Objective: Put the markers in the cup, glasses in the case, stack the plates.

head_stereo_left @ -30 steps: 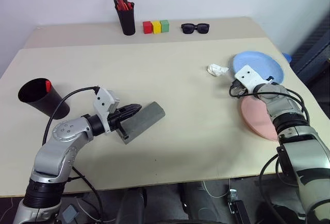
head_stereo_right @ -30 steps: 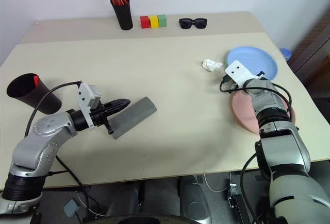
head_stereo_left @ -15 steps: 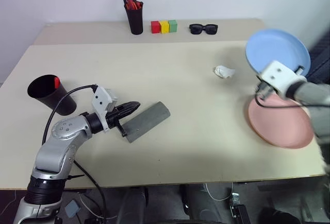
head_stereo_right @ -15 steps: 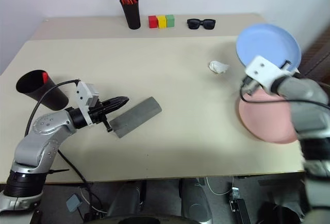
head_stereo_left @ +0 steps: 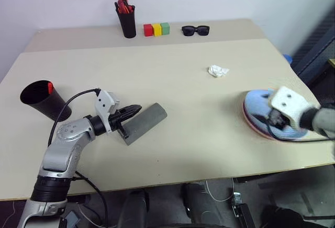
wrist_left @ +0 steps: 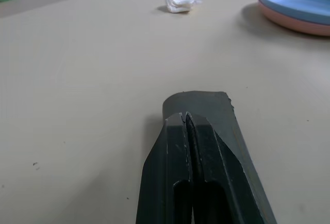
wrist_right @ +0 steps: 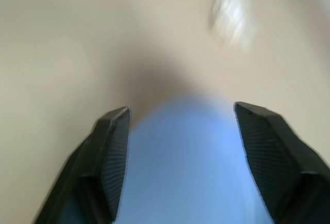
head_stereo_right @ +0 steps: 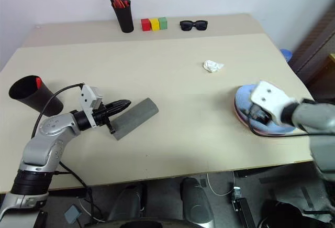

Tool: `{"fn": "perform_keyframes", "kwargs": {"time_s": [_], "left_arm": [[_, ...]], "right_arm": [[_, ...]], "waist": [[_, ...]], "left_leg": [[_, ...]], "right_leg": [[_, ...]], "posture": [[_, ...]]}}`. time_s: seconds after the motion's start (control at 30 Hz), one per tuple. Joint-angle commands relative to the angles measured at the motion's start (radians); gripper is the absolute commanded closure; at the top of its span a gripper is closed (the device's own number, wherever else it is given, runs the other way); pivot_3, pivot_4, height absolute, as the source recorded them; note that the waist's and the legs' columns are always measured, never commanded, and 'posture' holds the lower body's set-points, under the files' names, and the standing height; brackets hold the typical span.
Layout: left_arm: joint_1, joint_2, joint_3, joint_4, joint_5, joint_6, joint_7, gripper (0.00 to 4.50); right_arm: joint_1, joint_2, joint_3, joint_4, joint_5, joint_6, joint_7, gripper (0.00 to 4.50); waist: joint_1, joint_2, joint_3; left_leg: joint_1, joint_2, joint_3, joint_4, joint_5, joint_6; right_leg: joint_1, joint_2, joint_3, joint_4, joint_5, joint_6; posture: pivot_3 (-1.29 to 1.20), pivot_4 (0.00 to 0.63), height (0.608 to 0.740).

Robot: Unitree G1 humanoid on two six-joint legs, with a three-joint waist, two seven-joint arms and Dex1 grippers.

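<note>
Seen from the head views: light blue round plastic plate [head_stereo_left: 259, 105] stacked on salmon pink round plastic plate [head_stereo_left: 256, 125] near the right edge of the pale beige table [head_stereo_left: 172, 81], with the right gripper [wrist_right: 180, 152] over the near side of the stack. Shown by the right wrist view: two black fingers [wrist_right: 111, 157] spread wide apart, blue plate surface between them, nothing clamped. Shown by the left wrist view: left gripper [wrist_left: 186, 118] pressed shut, fingertips raised over the grey felt-like oblong glasses case [head_stereo_left: 146, 122]; same view also catches the stacked plates side-on, pink rim under blue. Large black tapered plastic cup [head_stereo_left: 39, 99] standing upright at the table's left, a red-orange marker end [head_stereo_left: 49, 87] visible inside the mouth. Along the far edge: narrow black pen holder with bunched red-orange markers [head_stereo_left: 125, 13], red, yellow and green blocks [head_stereo_left: 157, 29], thick black sunglasses [head_stereo_left: 196, 30]. Crumpled white paper scrap [head_stereo_left: 218, 71] lying between sunglasses and plates, well apart from both.
</note>
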Motion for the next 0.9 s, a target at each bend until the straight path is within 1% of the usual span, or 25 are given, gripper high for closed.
{"fn": "perform_keyframes", "kwargs": {"time_s": [0.03, 0.13, 0.23, 0.3, 0.37, 0.4, 0.47, 0.6, 0.7, 0.9], "left_arm": [[-0.001, -0.004, 0.016, -0.023, 0.012, -0.02, 0.027, 4.5], [0.014, -0.007, 0.029, -0.058, 0.011, -0.012, 0.057, 4.5], [0.055, 0.003, 0.057, -0.113, 0.003, 0.005, 0.088, 4.5], [0.084, 0.008, 0.072, -0.147, 0.0, 0.013, 0.104, 4.5], [0.114, 0.011, 0.084, -0.181, -0.005, 0.024, 0.12, 4.5], [0.125, 0.012, 0.089, -0.195, -0.006, 0.03, 0.126, 4.5], [0.142, 0.014, 0.096, -0.216, -0.012, 0.038, 0.136, 4.5], [0.153, 0.016, 0.103, -0.227, -0.017, 0.047, 0.149, 4.5], [0.141, 0.014, 0.092, -0.208, -0.01, 0.044, 0.144, 4.5], [0.084, 0.009, 0.06, -0.143, -0.001, 0.029, 0.116, 4.5]], "right_arm": [[-0.208, 0.129, 0.127, 0.315, -0.114, -0.114, -0.148, 1.51], [-0.417, 0.241, 0.202, 0.695, -0.199, -0.246, -0.295, 1.51], [-0.593, 0.321, 0.254, 1.054, -0.26, -0.387, -0.415, 1.51], [-0.663, 0.343, 0.29, 1.212, -0.303, -0.455, -0.469, 1.51], [-0.708, 0.358, 0.303, 1.316, -0.32, -0.504, -0.51, 1.51], [-0.722, 0.362, 0.306, 1.351, -0.326, -0.521, -0.526, 1.75], [-0.739, 0.364, 0.315, 1.39, -0.339, -0.554, -0.534, 2.36], [-0.74, 0.36, 0.298, 1.395, -0.326, -0.602, -0.534, 4.47], [-0.713, 0.336, 0.29, 1.35, -0.322, -0.637, -0.537, 4.47], [-0.611, 0.273, 0.262, 1.176, -0.292, -0.654, -0.484, 4.47]], "waist": [[0.003, 0.0, 0.0], [0.004, 0.001, 0.001], [0.005, 0.001, 0.001], [0.003, 0.001, 0.001], [0.003, 0.001, 0.001], [0.001, 0.001, 0.001], [0.001, 0.001, 0.001], [-0.002, 0.001, 0.001], [-0.004, 0.001, 0.001], [0.001, 0.001, 0.001]], "left_leg": [[0.0, 0.0, 0.0, 0.0, 0.0, 0.0], [-0.002, 0.0, 0.0, 0.0, 0.0, 0.0], [-0.003, 0.0, 0.0, -0.002, 0.0, 0.0], [-0.003, 0.0, 0.001, -0.004, 0.0, 0.0], [-0.003, 0.0, 0.0, -0.007, 0.0, 0.0], [-0.003, 0.0, 0.0, -0.007, 0.0, 0.0], [-0.003, 0.0, 0.0, -0.008, 0.0, 0.0], [-0.002, 0.0, 0.0, -0.008, 0.0, 0.0], [-0.001, 0.0, 0.001, -0.008, 0.0, 0.0], [-0.002, 0.0, 0.0, -0.008, 0.0, 0.0]], "right_leg": [[0.0, 0.0, 0.0, 0.0, 0.0, -0.001], [-0.002, -0.001, 0.0, 0.0, 0.0, 0.0], [-0.003, -0.001, 0.0, 0.0, 0.002, 0.003], [-0.004, -0.001, 0.0, -0.001, 0.002, 0.004], [-0.004, -0.001, -0.001, -0.001, 0.002, 0.004], [-0.004, -0.001, -0.001, 0.0, 0.002, 0.004], [-0.004, -0.001, -0.001, 0.0, 0.002, 0.004], [-0.004, -0.001, 0.0, 0.0, 0.002, 0.004], [-0.004, -0.001, 0.0, 0.0, 0.002, 0.004], [-0.004, -0.001, 0.0, 0.0, 0.002, 0.005]], "posture": [[0.0, 0.15, 0.74], [0.0, 0.15, 0.74], [0.0, 0.15, 0.74], [0.0, 0.15, 0.74], [0.0, 0.15, 0.74], [0.0, 0.15, 0.74], [0.0, 0.15, 0.74], [0.0, 0.15, 0.74], [0.0, 0.15, 0.74], [0.0, 0.15, 0.74]]}}
